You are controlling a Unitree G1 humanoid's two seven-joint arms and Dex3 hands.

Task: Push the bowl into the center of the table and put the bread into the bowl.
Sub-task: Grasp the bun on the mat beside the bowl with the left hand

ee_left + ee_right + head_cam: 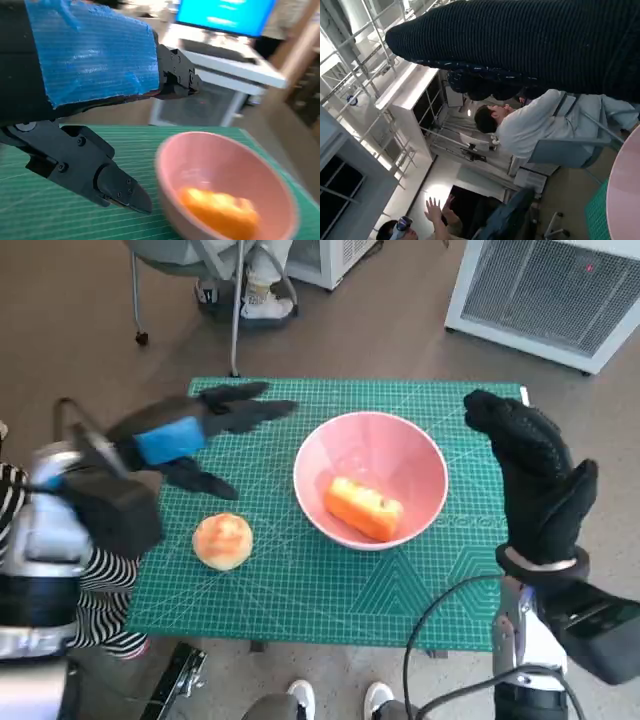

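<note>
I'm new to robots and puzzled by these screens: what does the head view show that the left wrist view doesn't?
Only the head view shows the round golden bun on the green cutting mat and the gloved right hand. Only the left wrist view shows a blue screen. Both show the pink bowl holding orange bread, and the blue-taped left hand.

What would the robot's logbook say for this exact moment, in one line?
bowl: mid-table | orange bread: in bowl | round bun: on mat | left hand: open | right hand: open

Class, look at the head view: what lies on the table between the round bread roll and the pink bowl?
Nothing: only bare green cutting mat separates the round golden bread roll from the pink bowl, as the head view shows.
</note>
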